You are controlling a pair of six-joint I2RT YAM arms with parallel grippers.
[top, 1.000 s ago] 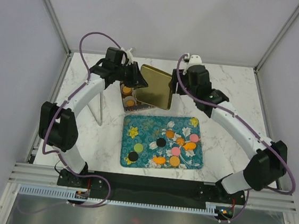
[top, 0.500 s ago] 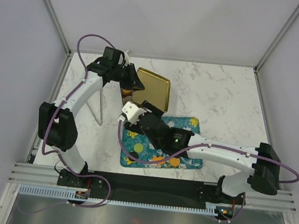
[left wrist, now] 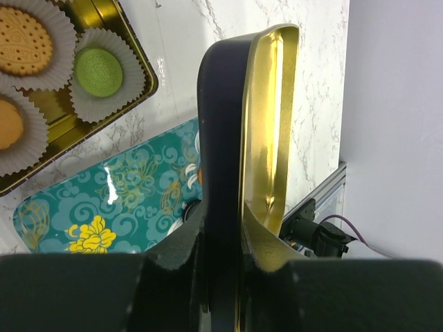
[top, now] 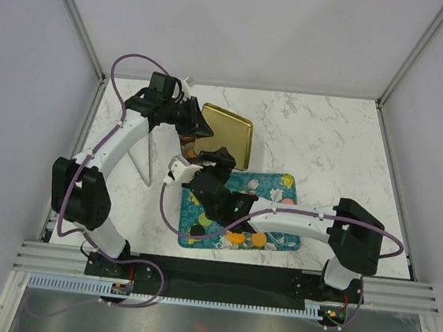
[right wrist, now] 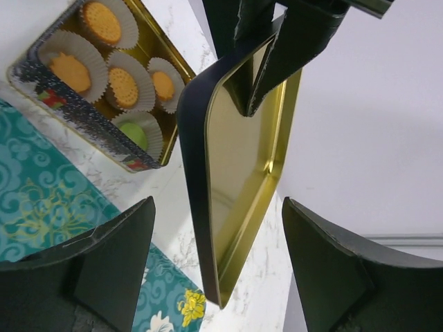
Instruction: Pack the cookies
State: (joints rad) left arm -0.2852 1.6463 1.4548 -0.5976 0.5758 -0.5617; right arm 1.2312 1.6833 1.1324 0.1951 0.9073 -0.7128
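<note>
Left claw (top: 197, 121): clamped on one edge of the gold rectangular metal lid (top: 226, 135). Lid held tilted, off its tin, inner face toward the right arm.

Below the lid: dark rectangular tin with gold lining (right wrist: 76, 117), on the white marble bench (top: 327, 145). Holds white fluted paper cups (left wrist: 142, 76). Every cup in view carries one of the small flat round cookies (right wrist: 102, 22), mostly orange, one green (left wrist: 98, 71). Cannot tell whether a free cup remains.

Right claw (top: 221, 158): fingers spread wide, the lid's lower edge between them, not yet gripped. Hovers just beside the tin, over the far edge of the tray.

Teal flower-patterned tray (top: 289, 240): loose orange cookies (top: 236, 237) lie on it, others hidden under the right arm.

Judgement: packing part done, the right arm reaching to grip the lid. Next move calls for closing the right claw on the lid's edge, then letting go with the left.
</note>
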